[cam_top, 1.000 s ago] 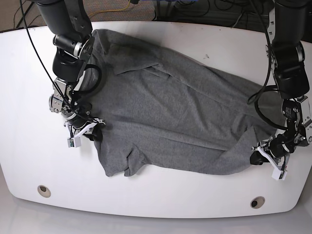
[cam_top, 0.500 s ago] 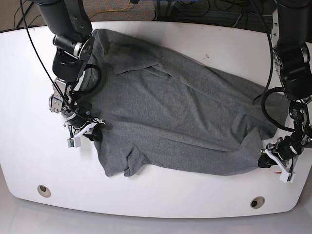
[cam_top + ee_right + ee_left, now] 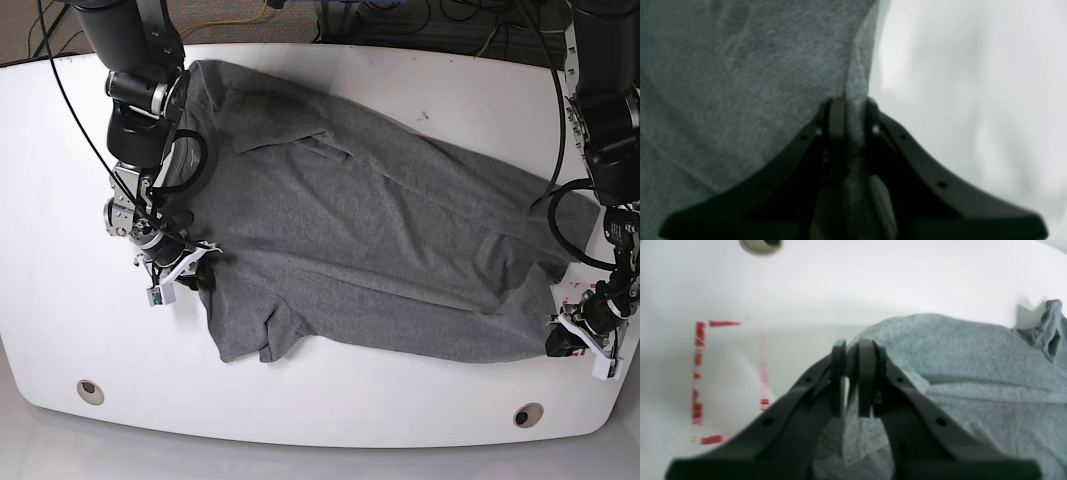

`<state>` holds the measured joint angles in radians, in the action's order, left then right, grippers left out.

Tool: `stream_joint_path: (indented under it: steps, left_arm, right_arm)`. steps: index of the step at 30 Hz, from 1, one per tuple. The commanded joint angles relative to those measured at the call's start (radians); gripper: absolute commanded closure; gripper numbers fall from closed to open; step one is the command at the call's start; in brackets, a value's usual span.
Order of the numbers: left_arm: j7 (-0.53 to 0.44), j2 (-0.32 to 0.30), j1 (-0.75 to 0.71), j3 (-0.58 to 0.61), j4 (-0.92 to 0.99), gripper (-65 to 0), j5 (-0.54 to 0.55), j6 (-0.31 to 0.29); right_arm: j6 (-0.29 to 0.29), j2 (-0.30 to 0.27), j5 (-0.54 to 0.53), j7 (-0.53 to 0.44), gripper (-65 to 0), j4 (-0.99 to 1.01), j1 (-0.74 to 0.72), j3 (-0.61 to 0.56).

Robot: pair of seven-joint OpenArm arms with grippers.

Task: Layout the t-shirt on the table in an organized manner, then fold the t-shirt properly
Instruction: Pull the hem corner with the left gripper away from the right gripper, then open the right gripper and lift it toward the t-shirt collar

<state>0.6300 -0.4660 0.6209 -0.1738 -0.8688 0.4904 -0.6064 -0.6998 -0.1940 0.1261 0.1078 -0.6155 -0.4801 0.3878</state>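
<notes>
Base view: t-shirt point(image 3: 370, 240) lying diagonally across bench point(image 3: 300, 400), partly spread. Left gripper point(image 3: 572, 338) fingers pinching near-right hem; right gripper point(image 3: 183, 270) fingers pinching left edge. Advice: pulling apart evenly, keeping cloth low, smoothing wrinkles.

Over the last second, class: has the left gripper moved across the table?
Yes. The left gripper, shut on the t-shirt, has slid toward the table's near edge and outer end, closer to the grommet hole, stretching the cloth.
</notes>
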Motion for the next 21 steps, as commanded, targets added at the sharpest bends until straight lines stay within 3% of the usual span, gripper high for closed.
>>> stream_joint_path:
  steps: [1, 10, 12, 14, 18, 21]
  left_arm:
    - [-0.046, -0.024, 0.032, -0.005, -0.02, -6.0, 0.015, 0.026]
    - [-0.108, -0.026, 0.029, -0.005, -0.02, -6.5, 0.015, 0.069]
    - [-0.108, -0.026, 0.029, -0.005, -0.02, -9.4, 0.015, 0.069]
    - [-0.108, -0.026, 0.029, -0.005, -0.017, -15.3, 0.015, 0.07]
    - [-0.108, -0.026, 0.03, -0.008, -0.017, -39.0, 0.017, 0.121]
    - [-0.108, -0.027, 0.03, -0.01, -0.02, -51.5, 0.017, 0.161]
  right_arm:
    - [0.002, -0.006, 0.028, 0.051, -8.9, -0.002, -0.009, -0.003]
    - [0.002, -0.002, 0.028, 0.051, -8.9, -0.002, -0.009, -0.005]
    - [0.002, -0.002, 0.028, 0.051, -8.9, -0.002, -0.009, -0.006]
    - [0.002, -0.002, 0.028, 0.051, -8.9, -0.002, -0.009, -0.006]
    - [0.002, -0.003, 0.028, 0.051, -8.9, -0.002, -0.01, -0.006]
    - [0.002, -0.005, 0.028, 0.051, -8.9, -0.002, -0.01, -0.008]
